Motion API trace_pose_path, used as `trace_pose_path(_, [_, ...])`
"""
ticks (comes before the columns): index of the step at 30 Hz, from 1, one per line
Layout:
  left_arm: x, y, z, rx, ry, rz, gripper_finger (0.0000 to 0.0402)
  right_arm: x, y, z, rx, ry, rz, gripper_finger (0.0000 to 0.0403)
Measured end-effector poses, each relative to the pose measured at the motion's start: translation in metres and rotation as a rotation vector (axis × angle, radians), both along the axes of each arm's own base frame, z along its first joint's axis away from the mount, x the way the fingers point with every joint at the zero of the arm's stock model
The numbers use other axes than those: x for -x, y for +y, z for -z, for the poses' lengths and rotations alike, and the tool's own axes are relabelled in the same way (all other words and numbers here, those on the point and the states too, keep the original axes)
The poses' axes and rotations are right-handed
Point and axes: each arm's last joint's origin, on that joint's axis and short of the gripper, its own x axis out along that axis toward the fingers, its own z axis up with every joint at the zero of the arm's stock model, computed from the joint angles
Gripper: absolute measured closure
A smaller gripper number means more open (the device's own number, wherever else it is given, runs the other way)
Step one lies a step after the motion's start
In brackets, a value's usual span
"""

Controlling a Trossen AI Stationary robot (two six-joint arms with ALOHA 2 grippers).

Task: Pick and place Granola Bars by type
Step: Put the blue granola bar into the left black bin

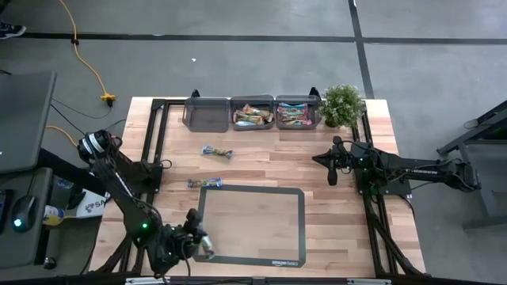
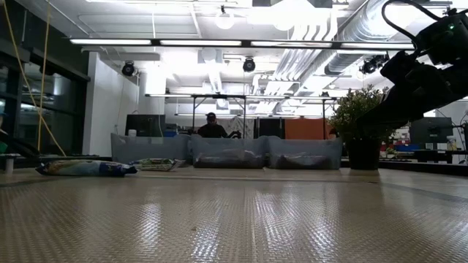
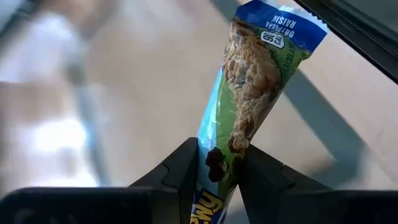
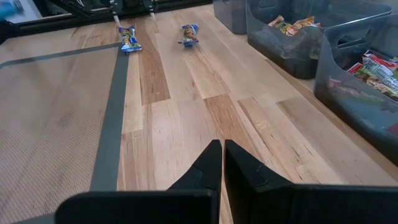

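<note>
Tabletop work is centring on the left end effector, which is hovering at the near left corner of the mat; its fingers are pinching one end of a blue oatmeal raisin bar, nearly closed on the thin wrapper; the bar's long axis is running straight out ahead of the fingers. Bins are sitting in a row along the far edge, well apart from this end effector, so the carry is looking like a long reach forward across the wood; two are holding bars, the leftmost is looking empty. Two more blue bars are lying loose between mat and bins, nearer the left arm. The right end effector is waiting fully closed and empty beside the potted plant.
</note>
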Motion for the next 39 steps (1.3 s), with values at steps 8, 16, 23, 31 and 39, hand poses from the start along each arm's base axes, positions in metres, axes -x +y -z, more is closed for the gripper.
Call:
trace_pose_path(8, [-0.014, -0.005, -0.050, -0.091, -0.399, -0.247, 0.0300, 0.000, 0.000, 0.000, 0.000, 0.000, 0.001, 0.0402])
trace_pose_path(16, [-0.018, -0.006, -0.096, -0.241, -0.698, -0.473, 0.0300, 0.000, 0.000, 0.000, 0.000, 0.000, 0.000, 0.0402])
trace_pose_path(23, [-0.024, 0.000, -0.133, -0.235, -0.738, -0.537, 0.0300, 0.000, 0.000, 0.000, 0.000, 0.000, 0.000, 0.0402])
trace_pose_path(31, [-0.025, 0.032, -0.180, -0.225, -0.700, -0.534, 0.0300, 0.000, 0.000, 0.000, 0.000, 0.000, 0.000, 0.0402])
trace_pose_path(39, [0.001, 0.096, -0.241, -0.109, -0.732, -0.559, 0.0300, 0.000, 0.000, 0.000, 0.000, 0.000, 0.000, 0.0402])
